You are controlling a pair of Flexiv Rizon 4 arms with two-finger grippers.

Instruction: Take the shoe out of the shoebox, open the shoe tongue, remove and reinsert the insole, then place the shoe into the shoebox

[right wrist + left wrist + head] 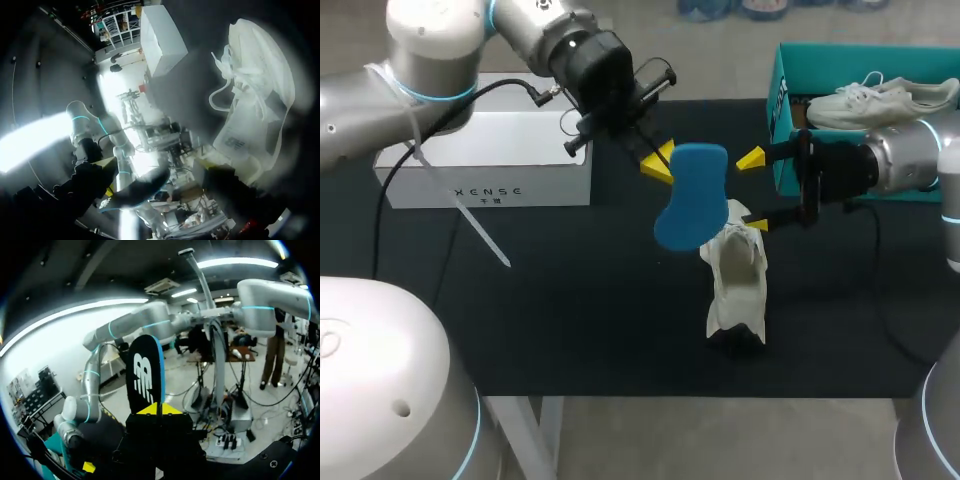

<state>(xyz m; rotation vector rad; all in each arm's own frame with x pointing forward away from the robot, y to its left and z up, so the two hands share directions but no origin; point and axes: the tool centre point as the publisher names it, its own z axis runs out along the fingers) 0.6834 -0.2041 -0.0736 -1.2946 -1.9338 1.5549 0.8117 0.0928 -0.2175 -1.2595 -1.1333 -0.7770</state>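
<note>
Left gripper (658, 162) clamped on flat blue foam insole (692, 195) | right gripper (754, 192) fingers apart beside soft white shoe (735, 285) | teal shoebox (860, 52) behind; white carton (490, 165) well apart.

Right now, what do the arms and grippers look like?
The left arm and right arm are rounded silver-grey links with thin cyan rings at joints. The left gripper and right gripper have black bodies and yellow tips. Black cables trail from each wrist; a white tie hangs off the left arm.
</note>
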